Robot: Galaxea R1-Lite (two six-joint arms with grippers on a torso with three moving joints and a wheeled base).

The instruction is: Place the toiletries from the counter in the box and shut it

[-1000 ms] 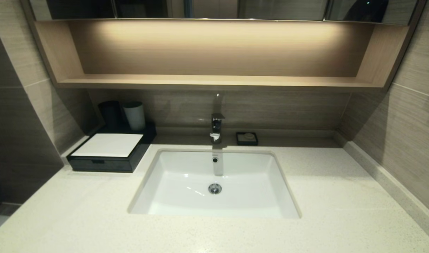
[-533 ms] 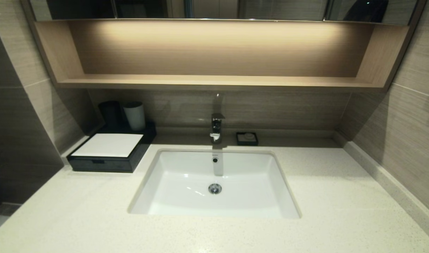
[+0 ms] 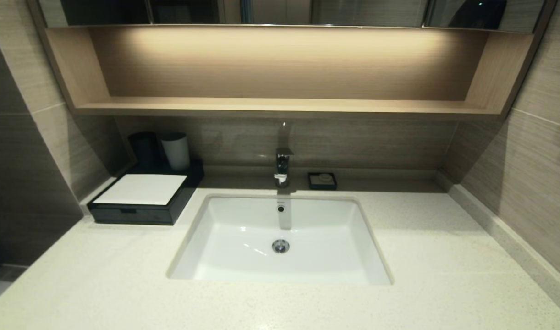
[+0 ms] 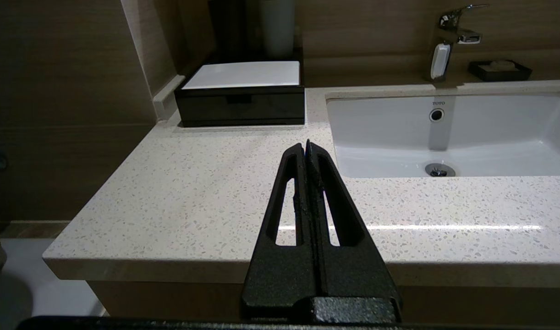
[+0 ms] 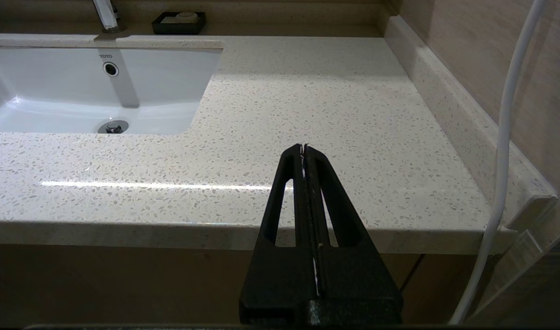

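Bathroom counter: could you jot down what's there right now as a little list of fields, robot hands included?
counter: cream speckled stone, no packets in sight on it
sink: white, set into the counter
box: black with white top, far left corner, drawer shut
cups: one dark, one white, behind the box
faucet: chrome, behind the sink
soap dish: small, black, beside the faucet
left gripper: shut, empty, near the counter's front edge
right gripper: shut, empty, near the front edge, right of the sink
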